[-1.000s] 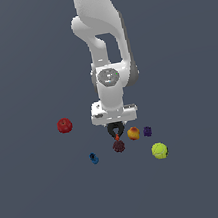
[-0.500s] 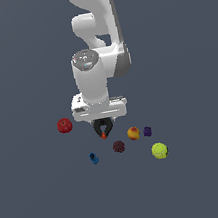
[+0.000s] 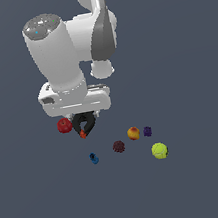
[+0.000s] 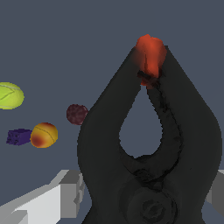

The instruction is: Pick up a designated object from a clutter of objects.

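End effector (image 3: 85, 124) pinching the clamp (image 3: 84, 126), lifted clear of the clutter.

From my station I see the clamp hanging under the hand, its orange tip (image 4: 150, 52) pointing down, above the bench (image 3: 206, 185) and near the apple (image 3: 64, 125) in the exterior view. The wrist view fills with its black handles; the grey fingers (image 4: 48, 201) barely show at the edges, so I cannot judge how deep the hold is. The blue piece (image 3: 94, 158), maroon ball (image 3: 118, 146), orange fruit (image 3: 133, 133), purple piece (image 3: 147, 131) and tennis ball (image 3: 159, 150) lie below. My worry: curved, springy handles could twist or slide out if I swing fast, dropping it back among them.
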`<state>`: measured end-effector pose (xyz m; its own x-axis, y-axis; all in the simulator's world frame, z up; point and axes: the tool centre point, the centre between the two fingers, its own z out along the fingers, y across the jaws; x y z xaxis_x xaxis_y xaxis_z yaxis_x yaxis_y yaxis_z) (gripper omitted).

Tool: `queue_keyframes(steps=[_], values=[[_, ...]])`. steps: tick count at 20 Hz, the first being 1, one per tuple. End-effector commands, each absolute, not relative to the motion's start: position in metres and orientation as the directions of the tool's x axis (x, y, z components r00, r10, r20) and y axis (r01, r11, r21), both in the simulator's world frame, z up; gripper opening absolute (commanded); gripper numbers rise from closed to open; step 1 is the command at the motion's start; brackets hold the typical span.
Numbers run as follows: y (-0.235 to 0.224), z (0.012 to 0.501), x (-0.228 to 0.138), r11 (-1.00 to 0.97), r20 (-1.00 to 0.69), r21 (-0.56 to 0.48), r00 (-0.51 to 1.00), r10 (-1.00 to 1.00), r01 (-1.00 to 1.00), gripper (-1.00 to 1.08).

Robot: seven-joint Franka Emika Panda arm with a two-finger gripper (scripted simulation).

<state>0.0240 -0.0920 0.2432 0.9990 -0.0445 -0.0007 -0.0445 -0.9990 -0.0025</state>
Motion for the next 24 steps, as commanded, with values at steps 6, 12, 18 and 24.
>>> queue_keyframes(steps=[6, 12, 18, 24], values=[[-0.132, 0.309, 0.045, -0.999, 0.000, -0.002, 0.999, -0.044, -0.044, -1.00], [-0.157, 0.350, 0.059, -0.999, 0.000, -0.001, 0.999, -0.044, -0.044, -1.00], [-0.178, 0.384, 0.072, -0.999, 0.000, -0.001, 0.999, -0.044, -0.044, -1.00], [-0.195, 0.411, 0.083, -0.999, 0.000, -0.001, 0.999, -0.044, -0.044, -1.00]])
